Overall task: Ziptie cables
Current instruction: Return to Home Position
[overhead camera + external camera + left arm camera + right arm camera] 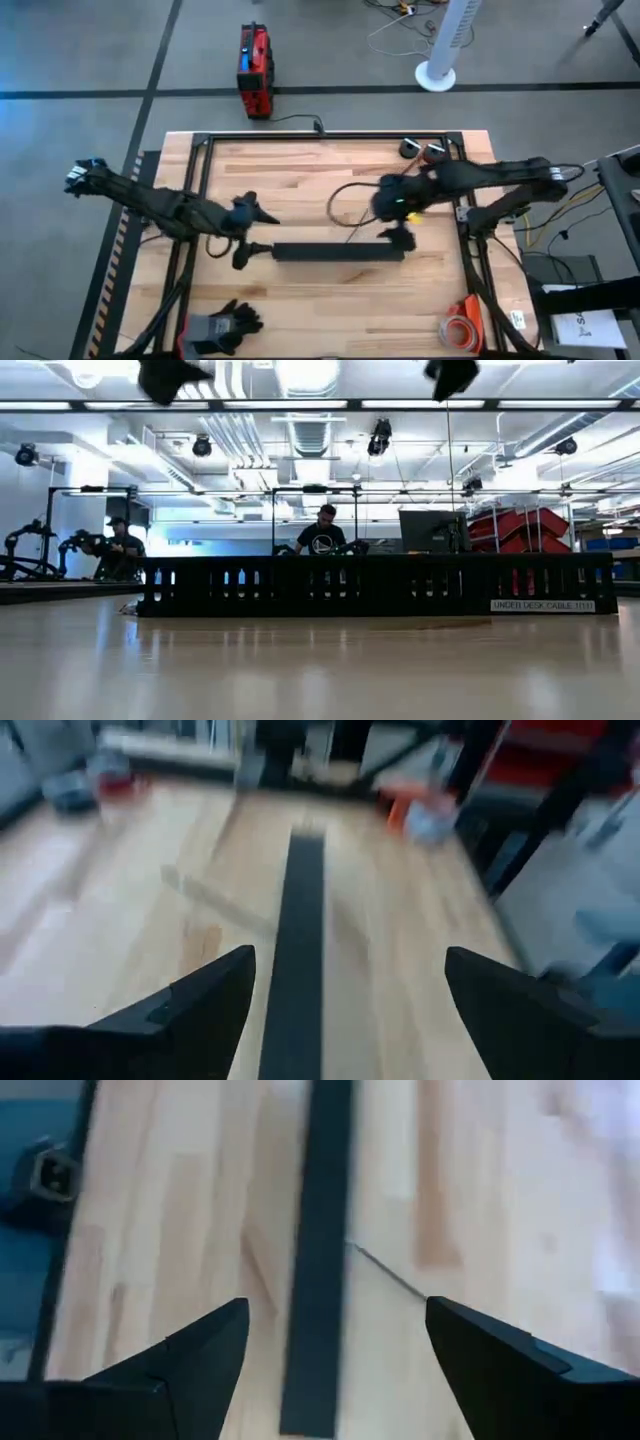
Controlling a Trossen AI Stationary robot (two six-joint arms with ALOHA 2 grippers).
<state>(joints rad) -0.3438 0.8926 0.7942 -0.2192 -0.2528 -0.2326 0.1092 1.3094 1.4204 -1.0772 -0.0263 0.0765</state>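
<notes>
Both wide and empty, the left pincer (350, 955) and right pincer (337, 1302) flank the long black plastic duct (338, 251), where a retreating finger could snag the thin dark zip tie tail sticking out from it.

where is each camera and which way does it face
high view: above the table, facing straight down; both arms, left gripper and right gripper open, flanking the black duct
low view: tabletop height, facing level across at the duct's side, people beyond; arm parts up top
left wrist view: on the left wrist, facing along the duct between its fingers
right wrist view: same from the right wrist, between its fingers
shared: every view shows the duct
</notes>
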